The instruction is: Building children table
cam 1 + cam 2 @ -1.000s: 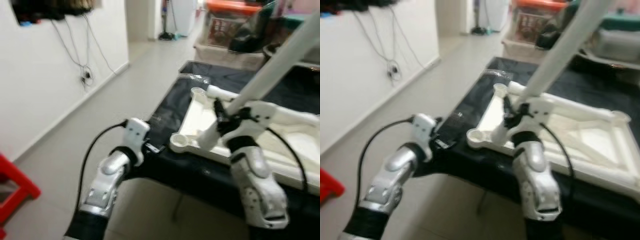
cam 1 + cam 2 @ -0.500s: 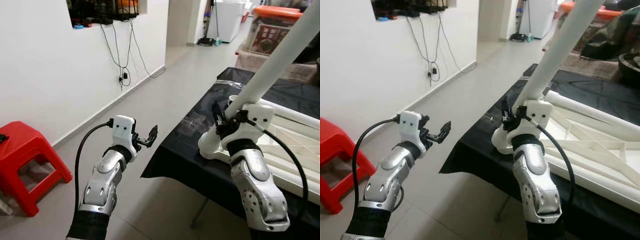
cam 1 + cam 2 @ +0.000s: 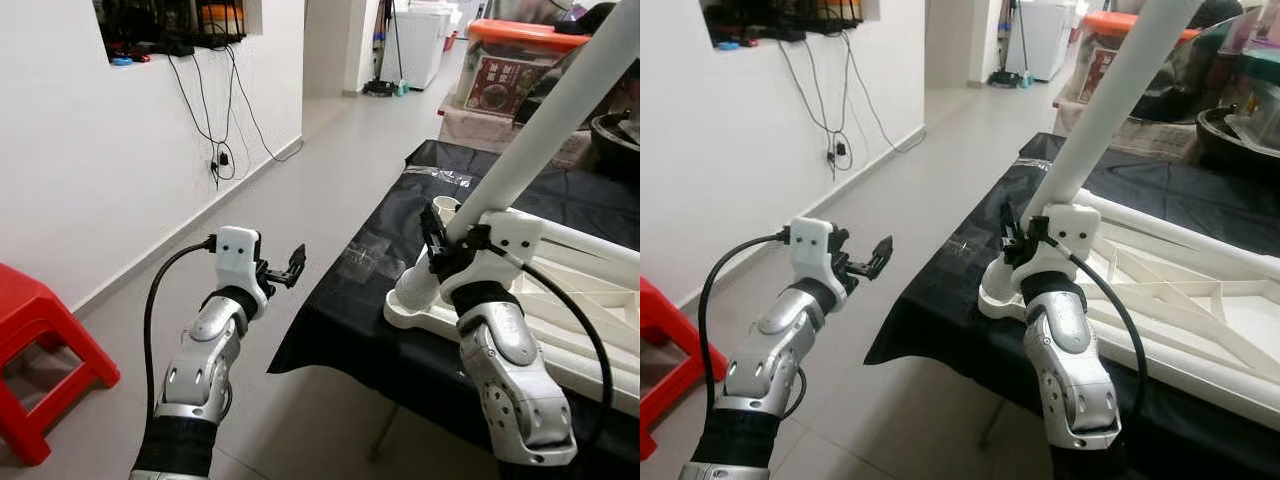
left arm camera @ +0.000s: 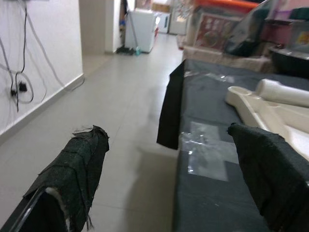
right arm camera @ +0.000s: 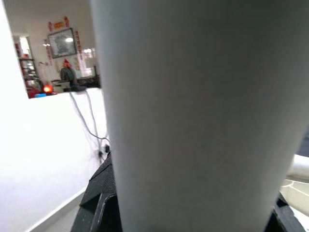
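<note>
A white table frame [image 3: 590, 290] lies upside down on a table draped in black cloth [image 3: 350, 300]. Its near corner socket [image 3: 410, 300] sits by the cloth's edge. My right gripper [image 3: 440, 235] is shut on a long white table leg [image 3: 545, 130] that slants up and to the right. The leg's lower end is just above that corner. In the right wrist view the leg [image 5: 193, 116] stands close before the camera. My left gripper [image 3: 290, 270] is open in the air left of the table edge, holding nothing. Its padded fingers [image 4: 77, 169] are wide apart.
A red stool [image 3: 40, 350] stands on the floor at the left by the white wall, where cables [image 3: 215, 150] hang. A box with an orange lid [image 3: 510, 60] sits beyond the table. A clear plastic patch [image 4: 207, 154] lies on the cloth. Open floor runs along the table's left side.
The camera has swung and the blur has cleared. My left gripper, which was against the cloth edge, now hangs apart from it. The right gripper still holds the leg.
</note>
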`<state>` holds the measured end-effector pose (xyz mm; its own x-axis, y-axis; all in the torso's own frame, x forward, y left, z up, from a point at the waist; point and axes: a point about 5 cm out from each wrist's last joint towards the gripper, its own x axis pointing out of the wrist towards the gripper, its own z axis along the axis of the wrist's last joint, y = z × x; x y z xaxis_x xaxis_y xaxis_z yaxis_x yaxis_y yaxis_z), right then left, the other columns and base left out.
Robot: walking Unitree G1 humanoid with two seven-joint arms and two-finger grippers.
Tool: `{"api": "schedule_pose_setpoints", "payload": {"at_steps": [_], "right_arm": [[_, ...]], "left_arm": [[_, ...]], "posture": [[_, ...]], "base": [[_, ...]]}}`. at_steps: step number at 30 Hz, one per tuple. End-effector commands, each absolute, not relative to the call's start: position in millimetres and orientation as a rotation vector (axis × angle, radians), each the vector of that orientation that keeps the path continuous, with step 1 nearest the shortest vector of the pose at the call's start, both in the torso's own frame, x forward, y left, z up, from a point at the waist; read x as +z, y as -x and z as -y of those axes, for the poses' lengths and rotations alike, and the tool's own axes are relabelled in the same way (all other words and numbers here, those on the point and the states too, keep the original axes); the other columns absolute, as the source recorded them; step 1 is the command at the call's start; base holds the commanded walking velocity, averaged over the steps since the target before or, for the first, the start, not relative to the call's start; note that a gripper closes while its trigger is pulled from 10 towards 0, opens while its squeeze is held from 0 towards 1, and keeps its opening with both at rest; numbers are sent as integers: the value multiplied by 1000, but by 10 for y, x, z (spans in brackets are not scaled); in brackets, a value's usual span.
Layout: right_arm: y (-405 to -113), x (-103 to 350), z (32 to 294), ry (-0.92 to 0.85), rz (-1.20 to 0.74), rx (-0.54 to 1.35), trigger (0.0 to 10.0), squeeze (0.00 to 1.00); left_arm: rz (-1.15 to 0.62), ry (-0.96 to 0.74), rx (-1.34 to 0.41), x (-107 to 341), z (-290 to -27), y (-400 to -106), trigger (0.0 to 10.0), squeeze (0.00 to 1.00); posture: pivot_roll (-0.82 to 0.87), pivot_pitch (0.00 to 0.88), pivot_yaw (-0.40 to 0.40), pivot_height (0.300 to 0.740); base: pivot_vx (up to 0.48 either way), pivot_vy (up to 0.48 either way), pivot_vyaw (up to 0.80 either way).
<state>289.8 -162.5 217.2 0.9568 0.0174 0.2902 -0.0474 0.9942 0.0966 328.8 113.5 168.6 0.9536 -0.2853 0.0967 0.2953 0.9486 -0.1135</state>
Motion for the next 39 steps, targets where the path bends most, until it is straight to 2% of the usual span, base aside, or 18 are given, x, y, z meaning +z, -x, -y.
{"api": "schedule_pose_setpoints", "payload": {"at_steps": [1,5,19,23,34,36,39], "right_arm": [[-2893,2150,1650,-99,296,23,10000,0],[-2898,2148,1651,-98,297,21,10000,0],[-2909,2157,1653,-100,299,13,10000,0],[-2918,2159,1672,-93,299,20,10000,0],[-3309,2342,1676,-42,279,212,10000,0],[-3477,2394,1678,-61,251,308,10000,0],[-3558,2427,1687,-96,233,382,10000,0]], "left_arm": [[65,128,-286,1687,-1140,-3316,10000,0],[67,140,-284,1698,-1136,-3324,10000,0],[67,152,-255,1718,-1165,-3346,10000,0],[71,172,-296,1719,-1066,-3287,10000,0],[39,198,-493,1651,-766,-3004,10000,0],[11,208,-564,1604,-682,-2848,10000,0],[-3,203,-630,1590,-619,-2691,10000,0]], "posture": [[98,0,-78,740],[98,0,-78,740],[99,0,-78,740],[95,0,-73,740],[110,0,-96,740],[124,33,-108,740],[132,64,-113,740]], "base": [[266,-251,0],[268,-285,0],[0,0,0],[0,0,0],[0,0,0],[0,0,0],[0,0,0]]}}
